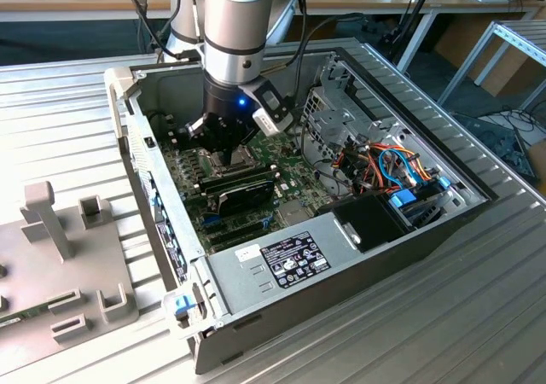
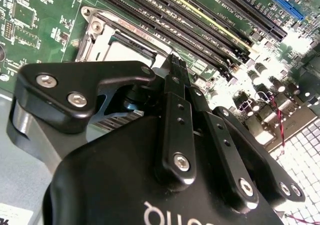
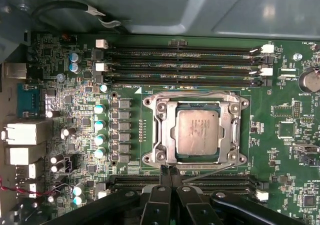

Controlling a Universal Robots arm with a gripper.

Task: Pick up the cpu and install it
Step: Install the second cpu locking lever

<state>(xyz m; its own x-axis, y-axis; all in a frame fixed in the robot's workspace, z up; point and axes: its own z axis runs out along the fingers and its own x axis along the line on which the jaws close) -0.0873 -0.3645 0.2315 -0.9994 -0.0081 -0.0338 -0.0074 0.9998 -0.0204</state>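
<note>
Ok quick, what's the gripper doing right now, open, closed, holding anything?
Gripper: closed, fingertips together with nothing between them. The cpu lies in the socket, not held.

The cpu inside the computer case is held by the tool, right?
No. The cpu lies in its socket frame on the motherboard, inside the case; the first wrist view shows the tool shut, apart from it, holding nothing.
</note>
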